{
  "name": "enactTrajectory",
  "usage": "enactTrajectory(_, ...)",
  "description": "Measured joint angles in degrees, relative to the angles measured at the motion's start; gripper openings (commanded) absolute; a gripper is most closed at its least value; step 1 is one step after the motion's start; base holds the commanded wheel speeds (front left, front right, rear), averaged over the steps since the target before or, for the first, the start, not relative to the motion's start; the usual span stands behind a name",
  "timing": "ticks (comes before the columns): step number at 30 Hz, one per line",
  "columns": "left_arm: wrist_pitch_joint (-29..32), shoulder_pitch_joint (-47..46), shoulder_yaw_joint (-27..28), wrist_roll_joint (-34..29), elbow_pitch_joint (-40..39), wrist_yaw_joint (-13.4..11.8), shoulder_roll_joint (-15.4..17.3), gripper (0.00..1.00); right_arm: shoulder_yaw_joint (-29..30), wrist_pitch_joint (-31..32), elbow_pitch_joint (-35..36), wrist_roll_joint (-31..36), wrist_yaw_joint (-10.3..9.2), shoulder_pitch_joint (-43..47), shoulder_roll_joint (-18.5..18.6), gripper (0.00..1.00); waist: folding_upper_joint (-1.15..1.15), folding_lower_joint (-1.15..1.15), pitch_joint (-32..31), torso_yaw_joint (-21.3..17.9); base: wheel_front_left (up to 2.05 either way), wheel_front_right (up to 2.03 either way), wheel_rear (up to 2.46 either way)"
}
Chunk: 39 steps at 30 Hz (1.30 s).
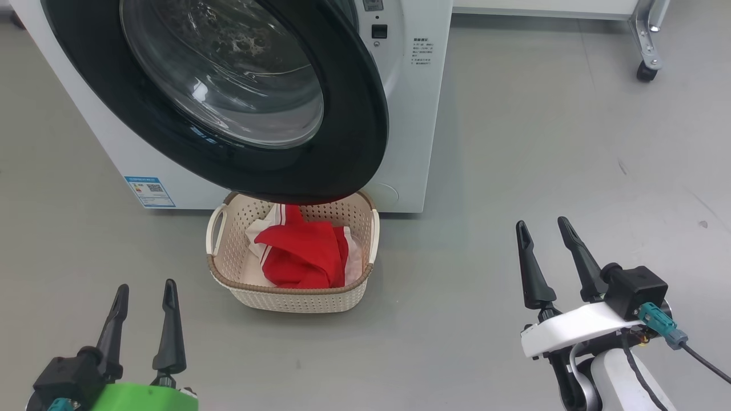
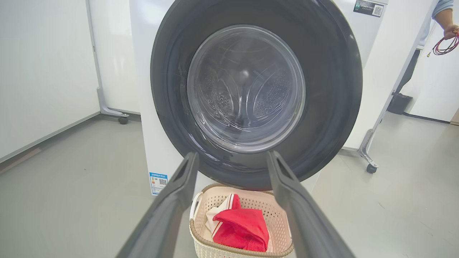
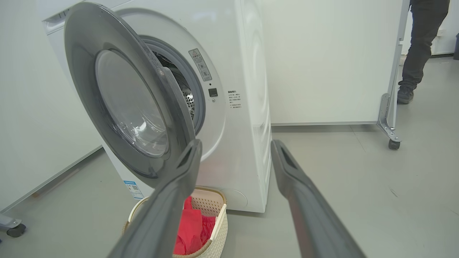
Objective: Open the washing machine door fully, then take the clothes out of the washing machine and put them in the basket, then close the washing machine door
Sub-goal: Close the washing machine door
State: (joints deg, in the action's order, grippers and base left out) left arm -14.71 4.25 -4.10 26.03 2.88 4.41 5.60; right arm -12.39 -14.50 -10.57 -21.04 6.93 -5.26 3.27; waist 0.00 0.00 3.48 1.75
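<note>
We hold both grippers low and out front, neither one grasping anything. L gripper (image 1: 145, 286) sits at lower left of the head view, fingers spread wide over bare floor (image 1: 514, 142). R gripper (image 1: 542, 224) is at lower right, fingers also apart, well clear of the basket (image 1: 291, 299).

The basket stands on the floor right in front of the washing machine (image 1: 411, 114), ahead of us and btwn our two arms. The clothes (image 1: 302, 257) lie inside it, red w/ white stripes, bunched toward the middle and right.

The washing machine door (image 1: 228, 91) stands part-open. In the R wrist view it's swung out from the front panel, w/ a gap on its free side showing a bit of the perforated drum (image 3: 189, 104). In the head view its black rim overlaps the basket's back edge. A blue label (image 1: 149, 191) sits at the machine's lower left corner.

In the R wrist view a person's legs (image 3: 421, 43) stand beyond a wheeled white partition (image 3: 322, 61). In the L wrist view a hand (image 2: 450, 31) holds looped red cable (image 2: 443, 46).
</note>
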Motion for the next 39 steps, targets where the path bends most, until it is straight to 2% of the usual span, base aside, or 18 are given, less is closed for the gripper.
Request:
enactTrajectory(12, 0.0, 0.2, 0.4, -0.9, 0.0, 0.9, -0.9, 1.0, 0.1, 0.0, 0.1, 0.2, 0.0, 0.0, 0.0, 1.0, 0.0, 0.0, 0.7, 0.0, 0.0, 0.0, 0.0)
enactTrajectory(13, 0.0, 0.2, 0.4, -0.9, 0.0, 0.9, -1.1, 1.0, 0.0, 0.0, 0.1, 0.4, 0.0, 0.0, 0.0, 0.61, 0.0, 0.0, 0.8, 0.0, 0.0, 0.0, 0.0)
enactTrajectory(14, 0.0, 0.2, 0.4, -0.9, 0.0, 1.0, -1.1, 1.0, -0.1, 0.0, 0.4, 0.6, 0.0, 0.0, 0.0, 0.0, 0.0, 0.0, 0.9, 0.1, 0.0, 0.0, 0.0)
enactTrajectory(27, 0.0, -0.6, -1.1, -2.5, -0.7, 1.7, -1.7, 1.0, -6.1, 0.0, 2.3, 3.8, 0.05, -5.4, 3.0, 0.0, 0.0, 0.0, 5.3, 1.4, 0.0, 0.0, 0.0)
enactTrajectory(39, 0.0, -5.3, -4.2, -2.9, -1.6, 2.0, -2.7, 1.0, -15.5, 1.8, 3.2, 4.7, 0.07, -16.8, 7.7, 0.0, 0.0, 0.0, 11.7, 4.6, 0.0, 0.0, 0.0)
